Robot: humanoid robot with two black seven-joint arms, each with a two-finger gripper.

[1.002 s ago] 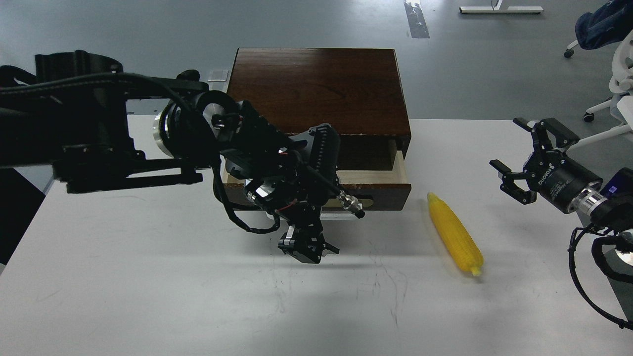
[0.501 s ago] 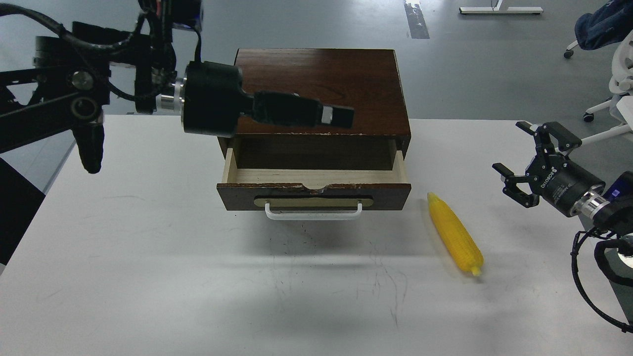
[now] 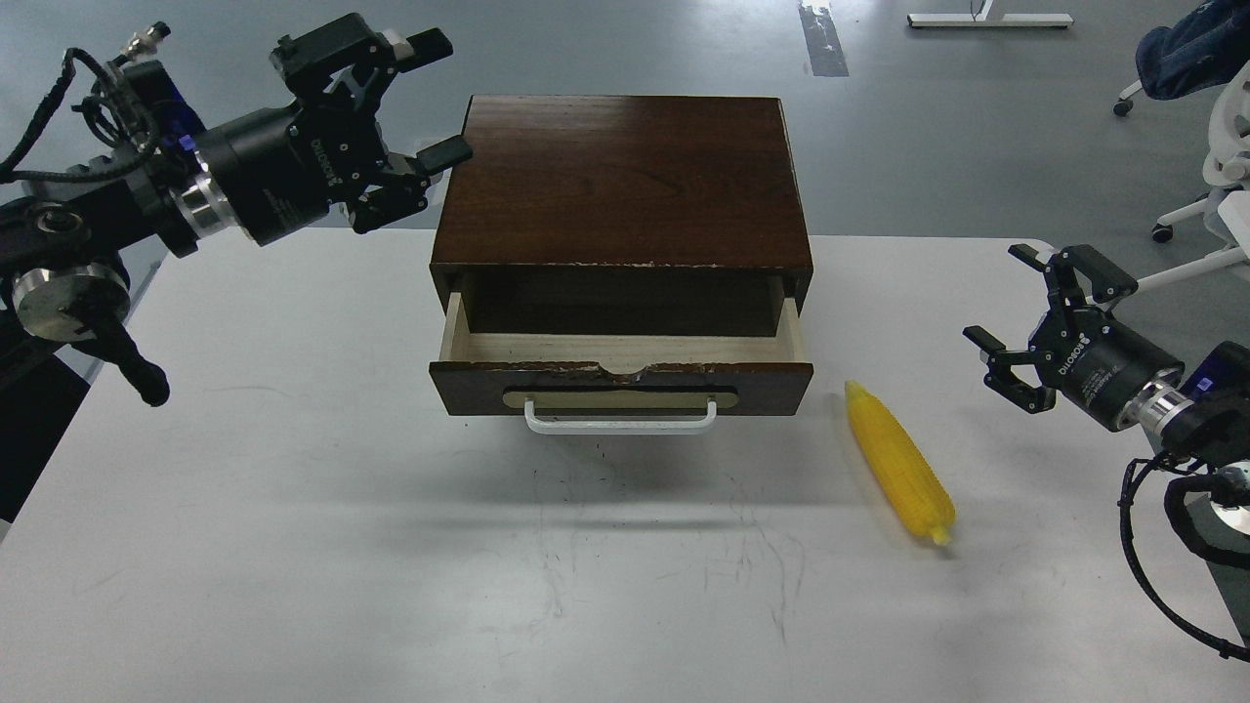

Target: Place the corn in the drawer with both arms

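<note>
The yellow corn (image 3: 898,462) lies on the white table (image 3: 293,547), to the right of the drawer front. The drawer (image 3: 621,387) is pulled partly out of the dark wood box (image 3: 625,181); its pale inside is bare and its white bar handle (image 3: 619,422) faces me. My left gripper (image 3: 405,127) is open and empty, raised at the box's back left corner. My right gripper (image 3: 1035,312) is open and empty, above the table to the right of the corn.
An office chair (image 3: 1206,117) stands on the grey floor at the far right. A white stand base (image 3: 988,18) sits at the back. The table's left edge (image 3: 107,361) lies under my left arm.
My left arm has swung up and back from the drawer handle to the box's back left corner, fingers spread. The drawer stands open. My right gripper stayed still.
</note>
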